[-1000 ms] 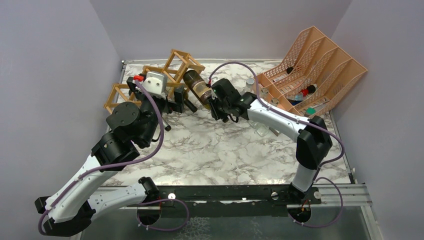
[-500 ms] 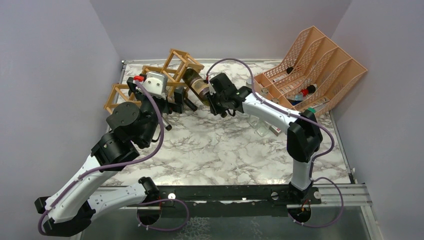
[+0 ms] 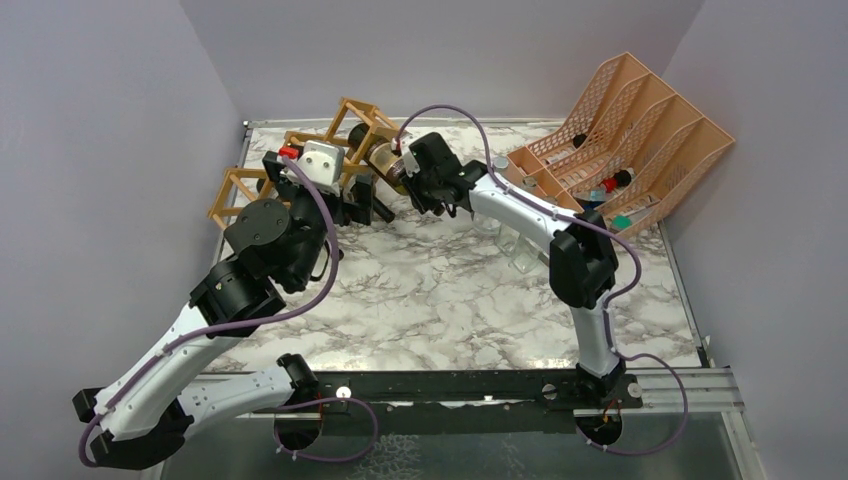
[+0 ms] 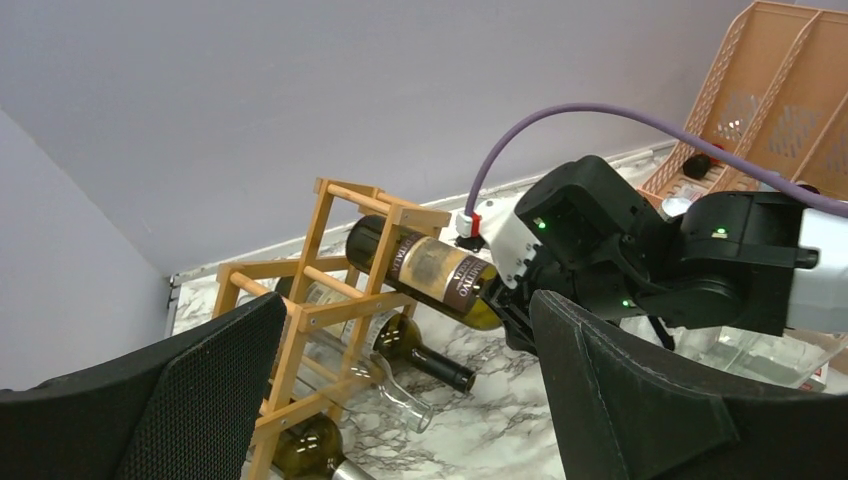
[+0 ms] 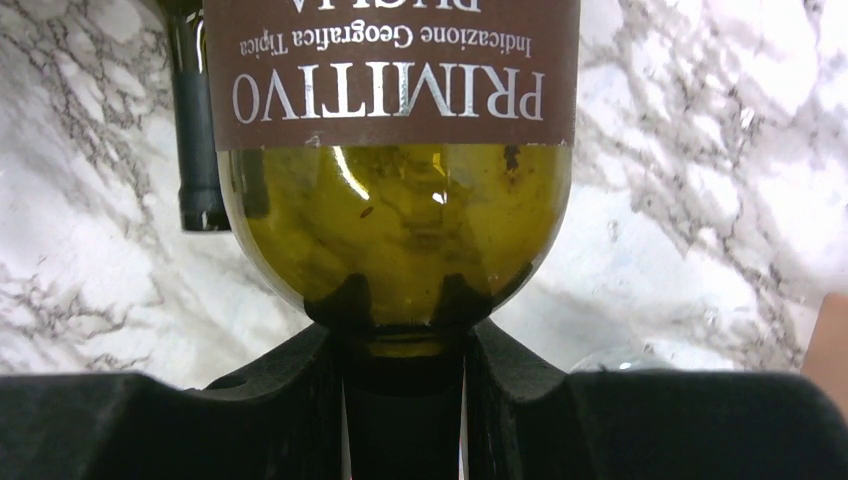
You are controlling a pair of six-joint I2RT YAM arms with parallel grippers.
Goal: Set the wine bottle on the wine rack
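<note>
— Where was the wine bottle (image 4: pixel 430 270) at that moment?
— At the far left of the marble table (image 3: pixel 450 290). It was tilted. Its base end was inside the top cell of the wine rack (image 4: pixel 312 240), and its neck pointed to the right and a little down.
— What held it?
— The right gripper (image 5: pixel 403 320). Its two fingers pinched the neck, just under the shoulder of the bottle. If the glass rested on the sticks, I could not tell.
— And the left gripper (image 4: pixel 406 300)?
— Its fingers (image 4: pixel 200 390) were spread wide and held nothing. It was on the near side of the rack, facing the bottle.
— Were there other bottles in the rack?
— Yes, in the lower cells. A dark green bottle (image 4: pixel 425 362) lay with its neck out to the right, and a clear bottle (image 4: pixel 395 398) was just beside it.
— And the orange file organiser (image 3: pixel 640 130)?
— It stood at the far right, well apart from the rack.
</note>
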